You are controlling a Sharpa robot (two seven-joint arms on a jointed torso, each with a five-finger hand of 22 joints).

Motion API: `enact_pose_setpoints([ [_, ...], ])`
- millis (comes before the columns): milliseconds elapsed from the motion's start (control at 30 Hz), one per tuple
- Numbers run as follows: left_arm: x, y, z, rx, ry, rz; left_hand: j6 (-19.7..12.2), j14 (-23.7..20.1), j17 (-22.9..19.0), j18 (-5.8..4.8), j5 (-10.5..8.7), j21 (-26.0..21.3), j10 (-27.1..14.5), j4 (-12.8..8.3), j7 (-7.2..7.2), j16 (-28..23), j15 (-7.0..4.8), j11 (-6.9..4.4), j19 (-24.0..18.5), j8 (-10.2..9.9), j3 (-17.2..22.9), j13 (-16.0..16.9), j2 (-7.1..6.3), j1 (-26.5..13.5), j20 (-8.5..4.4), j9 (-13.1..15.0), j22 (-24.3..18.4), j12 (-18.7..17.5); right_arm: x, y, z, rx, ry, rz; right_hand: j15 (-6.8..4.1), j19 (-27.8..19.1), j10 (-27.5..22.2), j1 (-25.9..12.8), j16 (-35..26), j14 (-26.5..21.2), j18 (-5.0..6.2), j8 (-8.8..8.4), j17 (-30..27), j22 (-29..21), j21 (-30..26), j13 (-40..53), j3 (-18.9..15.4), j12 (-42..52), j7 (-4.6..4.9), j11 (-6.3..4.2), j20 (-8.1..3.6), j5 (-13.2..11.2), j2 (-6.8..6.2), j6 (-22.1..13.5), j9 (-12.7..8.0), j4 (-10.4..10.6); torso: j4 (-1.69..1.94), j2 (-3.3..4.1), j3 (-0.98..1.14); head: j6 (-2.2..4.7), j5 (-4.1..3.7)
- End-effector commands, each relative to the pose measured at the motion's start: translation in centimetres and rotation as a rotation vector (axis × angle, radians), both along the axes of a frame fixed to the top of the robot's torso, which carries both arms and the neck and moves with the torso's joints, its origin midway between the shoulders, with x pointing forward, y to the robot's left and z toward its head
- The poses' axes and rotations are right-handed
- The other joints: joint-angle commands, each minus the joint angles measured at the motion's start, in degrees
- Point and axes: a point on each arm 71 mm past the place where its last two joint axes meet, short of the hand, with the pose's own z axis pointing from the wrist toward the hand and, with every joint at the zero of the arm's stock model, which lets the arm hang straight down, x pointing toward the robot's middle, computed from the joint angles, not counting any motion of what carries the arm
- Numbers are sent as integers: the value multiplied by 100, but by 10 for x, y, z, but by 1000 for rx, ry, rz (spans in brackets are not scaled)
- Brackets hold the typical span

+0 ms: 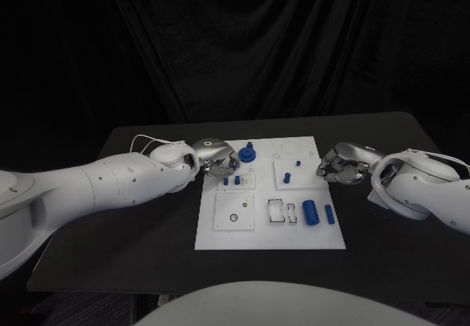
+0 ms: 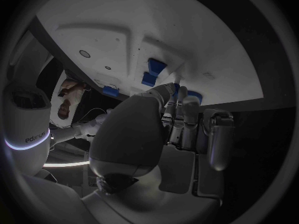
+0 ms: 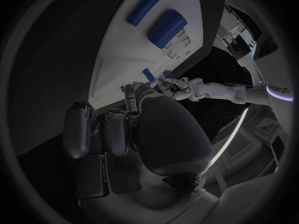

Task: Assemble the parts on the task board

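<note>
So the left hand comes in from the left side of the frame on a fat glossy white arm and sits over the upper left corner of the task board, silver fingers curled down toward two small blue pegs. Can't honestly tell if it's pinching anything there. The right hand hangs just off the board's right edge, upper right of center, fingers curled in with nothing in them as far as I can see.

The board's a flat matte white plate in the middle of the black table. Blue plastic bits: a round knobby piece near the top, a short peg center right, plus a thick cylinder and a thin rod lying lower right.
</note>
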Motion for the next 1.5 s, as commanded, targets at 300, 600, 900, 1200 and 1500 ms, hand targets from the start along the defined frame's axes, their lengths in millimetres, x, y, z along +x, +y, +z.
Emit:
enact_pose_setpoints([
  [300,-2,-1,-4,23,35,5,-105,-110,-95,-80,-47,-20,-101,-28,-39,-79,25,39,603,-85,-6,-69,-23,-123,6,-54,1509,-139,0,-1,-2,-10,10,-15,-43,48,89,-49,-26,399,93,-30,507,1062,-39,705,27,-24,10,-47,-41,30,30,-34,9,-7,0,0,-1,1,8],
  [600,-1,1,-5,30,40,15,-712,-218,-196,-75,-270,-10,-564,22,-276,-142,123,205,535,-320,9,-151,-163,-284,75,-317,1492,-331,-1,-1,-2,-10,10,-15,-43,48,89,-49,-26,399,93,-30,507,1062,-39,705,27,-24,10,-47,-41,30,30,-34,9,-7,1,-3,0,1,16],
  [900,0,2,-5,31,36,23,-987,-232,-197,-74,-318,-9,-749,26,-362,-138,158,249,527,-320,38,-162,-201,-318,109,-464,1490,-361,-1,-1,-2,-11,12,-15,-43,48,89,-49,-26,399,93,-30,507,1062,-39,705,27,-24,10,-47,-41,30,30,-34,9,-7,-2,1,1,1,23],
  [1200,1,6,-1,6,-19,34,-1073,-177,-122,-77,-331,-14,-822,18,-417,-93,162,248,563,-313,49,-162,-216,-321,120,-522,1499,-363,-1,-3,-2,-12,13,-17,-43,48,89,-49,-26,399,93,-30,507,1062,-39,705,27,-24,10,-47,-41,30,30,-34,9,-7,2,2,-2,1,26],
  [1500,3,19,2,-5,-69,73,-1067,-147,-88,-77,-330,-14,-827,5,-426,-68,155,235,563,-300,65,-154,-208,-304,121,-535,1499,-347,-2,-4,-2,-12,12,-20,-43,48,89,-49,-26,399,93,-30,507,1062,-39,705,27,-24,10,-47,-41,30,30,-34,9,-7,5,5,-8,1,24],
])
